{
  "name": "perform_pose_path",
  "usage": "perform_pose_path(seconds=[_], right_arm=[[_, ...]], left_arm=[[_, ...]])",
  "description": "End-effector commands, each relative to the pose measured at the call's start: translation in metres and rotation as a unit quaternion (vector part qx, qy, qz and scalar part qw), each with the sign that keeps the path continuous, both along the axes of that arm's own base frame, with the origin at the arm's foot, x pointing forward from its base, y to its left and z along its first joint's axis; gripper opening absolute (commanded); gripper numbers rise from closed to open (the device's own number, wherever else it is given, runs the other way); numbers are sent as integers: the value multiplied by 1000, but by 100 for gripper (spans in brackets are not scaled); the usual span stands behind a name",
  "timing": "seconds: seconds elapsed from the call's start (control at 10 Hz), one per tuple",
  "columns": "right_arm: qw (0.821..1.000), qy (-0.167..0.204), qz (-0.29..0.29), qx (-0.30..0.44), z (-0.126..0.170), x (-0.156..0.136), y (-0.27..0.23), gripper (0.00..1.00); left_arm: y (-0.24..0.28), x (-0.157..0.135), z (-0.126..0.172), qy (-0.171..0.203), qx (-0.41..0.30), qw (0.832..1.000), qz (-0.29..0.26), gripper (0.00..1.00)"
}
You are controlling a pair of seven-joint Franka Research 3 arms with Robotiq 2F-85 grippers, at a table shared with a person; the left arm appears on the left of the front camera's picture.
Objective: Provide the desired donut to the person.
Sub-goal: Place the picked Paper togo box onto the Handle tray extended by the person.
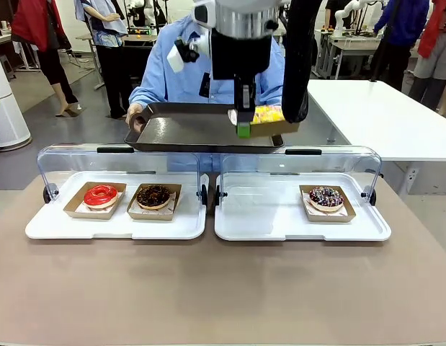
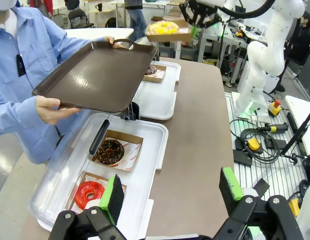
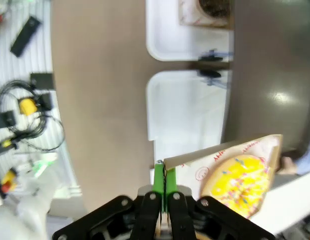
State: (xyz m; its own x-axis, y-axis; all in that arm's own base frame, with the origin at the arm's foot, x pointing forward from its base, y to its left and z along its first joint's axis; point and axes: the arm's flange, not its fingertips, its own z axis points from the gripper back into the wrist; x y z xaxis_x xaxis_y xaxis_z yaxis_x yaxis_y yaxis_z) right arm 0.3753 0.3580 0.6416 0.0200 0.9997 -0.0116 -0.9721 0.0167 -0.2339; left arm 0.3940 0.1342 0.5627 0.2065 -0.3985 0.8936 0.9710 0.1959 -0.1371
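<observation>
Across the brown table (image 1: 208, 288) the person (image 1: 165, 72) holds a dark tray (image 1: 186, 133); the right pincer (image 1: 243, 130), clamped on the card tray (image 1: 277, 128) of the yellow donut (image 1: 267, 113), hangs near it; the left pincer (image 2: 172, 189) stands apart.

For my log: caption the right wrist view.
Right claw pinches a card tray holding the yellow donut, beside the brown tray.

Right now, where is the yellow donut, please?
Front view, centre: the right gripper holds the yellow donut by its box above the right end of the person's tray.
</observation>
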Motion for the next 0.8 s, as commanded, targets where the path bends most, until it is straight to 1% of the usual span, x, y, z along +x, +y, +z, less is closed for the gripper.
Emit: perform_pose_path(seconds=[0.0, 0.1, 0.2, 0.3, 0.5, 0.7], right_arm=[[999, -52, -15, 8, 3, 30, 16, 1], [999, -45, -17, 19, -4, 57, 18, 1], [998, -48, -29, 19, -13, 82, 18, 1], [998, -42, -29, 28, -21, 102, 18, 1], [998, -32, -33, 42, -38, 136, 14, 1], [997, -28, -29, 62, -47, 159, 9, 1]], left_arm=[[1, 0, 1, -4, -4, 1000, -3, 100], [1, 0, 1, -4, -4, 1000, -3, 100], [1, 0, 1, -4, -4, 1000, -3, 100], [1, 0, 1, -4, -4, 1000, -3, 100], [1, 0, 1, -4, -4, 1000, -3, 100], [1, 0, 1, -4, -4, 1000, -3, 100]])
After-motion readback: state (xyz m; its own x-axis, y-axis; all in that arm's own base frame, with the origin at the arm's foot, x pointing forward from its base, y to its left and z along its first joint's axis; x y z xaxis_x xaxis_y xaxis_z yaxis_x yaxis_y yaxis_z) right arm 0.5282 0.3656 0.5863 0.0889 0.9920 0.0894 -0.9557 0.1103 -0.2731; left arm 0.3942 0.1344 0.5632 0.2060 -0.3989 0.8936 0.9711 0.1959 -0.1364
